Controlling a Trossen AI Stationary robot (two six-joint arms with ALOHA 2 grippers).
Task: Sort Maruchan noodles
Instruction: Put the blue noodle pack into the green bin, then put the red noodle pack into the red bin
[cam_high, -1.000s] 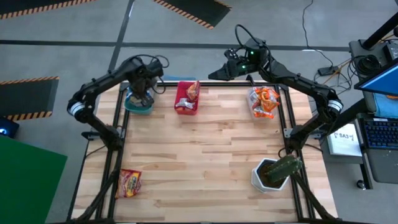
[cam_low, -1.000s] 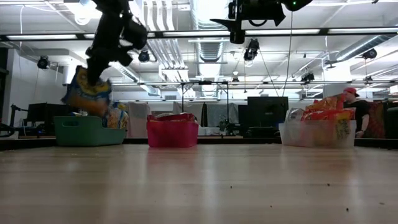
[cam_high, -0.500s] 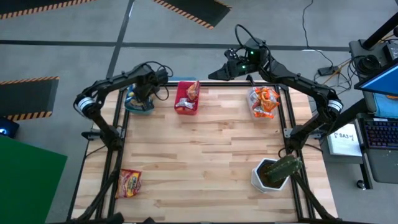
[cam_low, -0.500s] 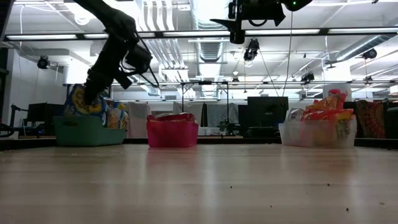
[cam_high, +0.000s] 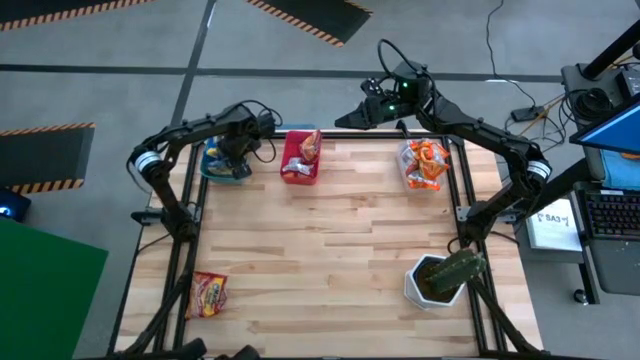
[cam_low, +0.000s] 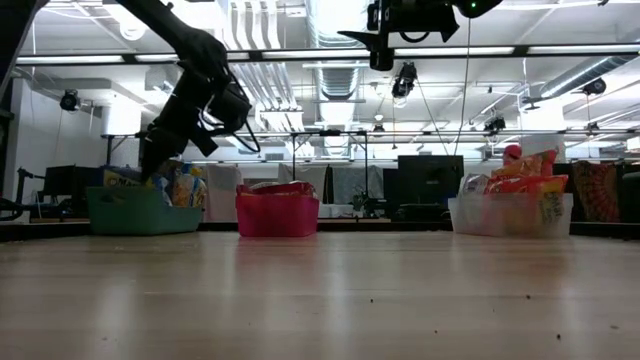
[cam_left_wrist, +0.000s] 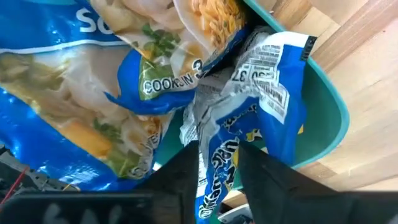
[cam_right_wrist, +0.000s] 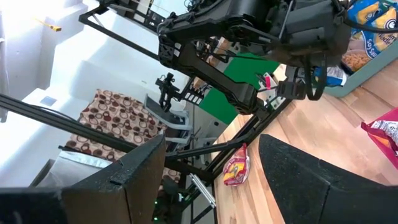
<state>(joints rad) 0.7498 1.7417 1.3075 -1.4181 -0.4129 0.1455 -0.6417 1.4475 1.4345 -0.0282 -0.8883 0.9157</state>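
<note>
While dipped into the teal bin (cam_high: 222, 165) at the table's (cam_high: 330, 260) back left corner, left gripper (cam_left_wrist: 214, 167) letting go of a blue-and-silver noodle packet (cam_left_wrist: 261, 112); release seen only from the left wrist. Right gripper (cam_high: 350, 116) raised beyond the back edge, fingers (cam_right_wrist: 112, 180) spread, empty. More packets in pink bin (cam_high: 299, 160) and clear bin (cam_high: 425, 165); one red packet (cam_high: 208, 295) alone front left. Ceiling ducts and lights behind.

The left hand (cam_left_wrist: 214, 180) is dark, its fingers opening to let go of a blue-and-silver crinkled plastic noodle packet (cam_left_wrist: 249, 118) with black print on white, inside the teal plastic bin (cam_left_wrist: 323, 118). Just beside the hand lies a blue-and-yellow glossy packet (cam_left_wrist: 93, 93) with white lettering. The pale striped wooden worktop (cam_left_wrist: 373, 68) shows beyond.
</note>
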